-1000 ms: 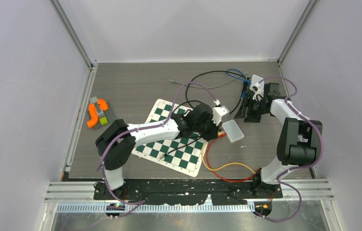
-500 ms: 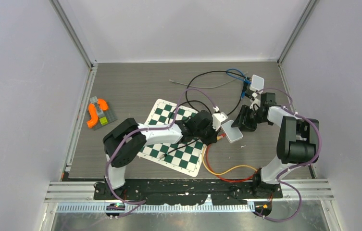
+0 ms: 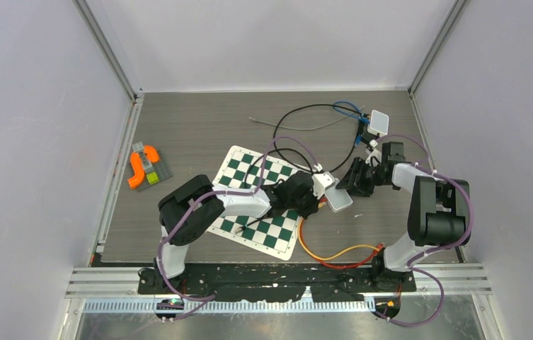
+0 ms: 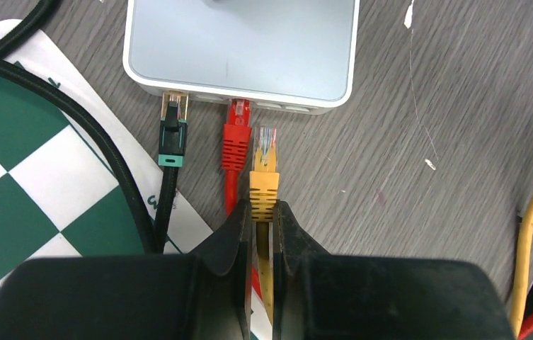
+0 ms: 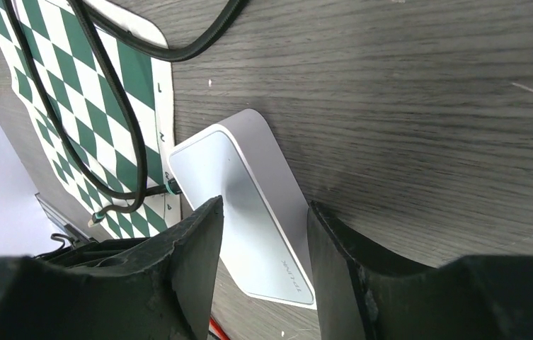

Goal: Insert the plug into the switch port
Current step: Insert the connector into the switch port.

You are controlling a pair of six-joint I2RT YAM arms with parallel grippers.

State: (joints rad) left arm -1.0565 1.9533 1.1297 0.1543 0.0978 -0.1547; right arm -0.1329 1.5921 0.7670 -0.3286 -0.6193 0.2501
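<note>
The worktop [image 3: 199, 134] is dark grey wood with pale walls on three sides. Its far left part has the most free room. Near the left edge lies an orange toy [image 3: 139, 166], well apart from the arms. In the middle lies a green and white checked mat [image 3: 249, 205], with black wires looping over it. The white switch [image 3: 339, 200] lies flat just off the mat's right edge. The right gripper [image 5: 263, 212] is spread with the switch between its fingers, but I cannot tell if they squeeze it. The left gripper [image 4: 264, 212] is pinching the yellow plug [image 4: 265, 159] by its back end. A black plug [image 4: 171, 134] and a red plug [image 4: 236, 134] sit in the near side of the switch. The yellow plug lies just beside the red one, on its right. Its long side runs from the gripper towards the switch. Its clear tip points at the switch and stops just short of it.
</note>
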